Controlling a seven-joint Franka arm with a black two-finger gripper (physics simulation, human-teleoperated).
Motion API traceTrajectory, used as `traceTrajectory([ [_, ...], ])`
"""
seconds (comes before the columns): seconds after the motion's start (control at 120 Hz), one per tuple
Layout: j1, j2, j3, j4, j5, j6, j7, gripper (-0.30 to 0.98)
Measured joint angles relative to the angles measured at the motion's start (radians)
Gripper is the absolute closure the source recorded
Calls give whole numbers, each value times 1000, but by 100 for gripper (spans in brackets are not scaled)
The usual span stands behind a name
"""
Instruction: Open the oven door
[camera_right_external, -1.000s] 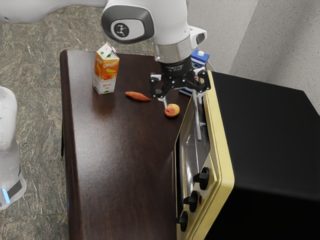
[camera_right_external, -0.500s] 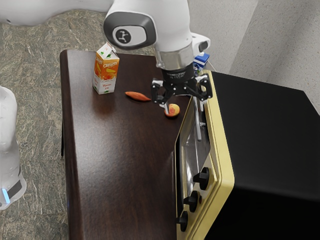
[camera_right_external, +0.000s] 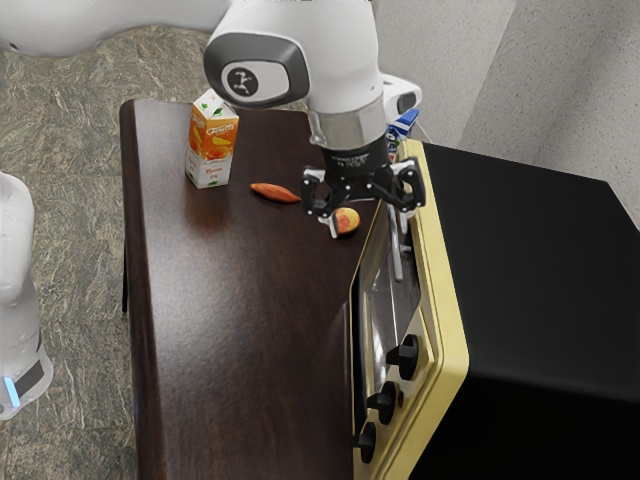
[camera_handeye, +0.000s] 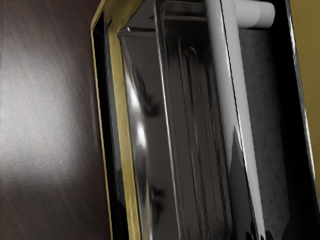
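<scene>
Lowering our open black two-finger claw (camera_right_external: 369, 228) has brought it nearer the silver tubular handle (camera_right_external: 397, 262) of the glass-fronted door (camera_right_external: 380, 300) on the yellow-and-black oven (camera_right_external: 437, 250), by the dark-brown wooden desk (camera_right_external: 240, 330)'s edge toward the exterior view's right. We judge aligning around the handle comes next, before any pull.

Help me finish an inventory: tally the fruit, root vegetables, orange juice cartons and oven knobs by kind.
Peach: 1
Sweet potato: 1
Orange juice carton: 1
Black oven knobs: 3
Total: 6
</scene>
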Motion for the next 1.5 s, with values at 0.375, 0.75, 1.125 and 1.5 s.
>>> traceTrajectory([
  [0.375, 3, -4, 0, -37, -31, 19, 3, 0],
  [0.75, 16, -90, 0, -129, -69, 43, 5, 0],
  [1.125, 124, -340, -83, -316, -203, 58, 7, 0],
  [1.5, 152, -585, -121, -487, -334, 58, 10, 0],
])
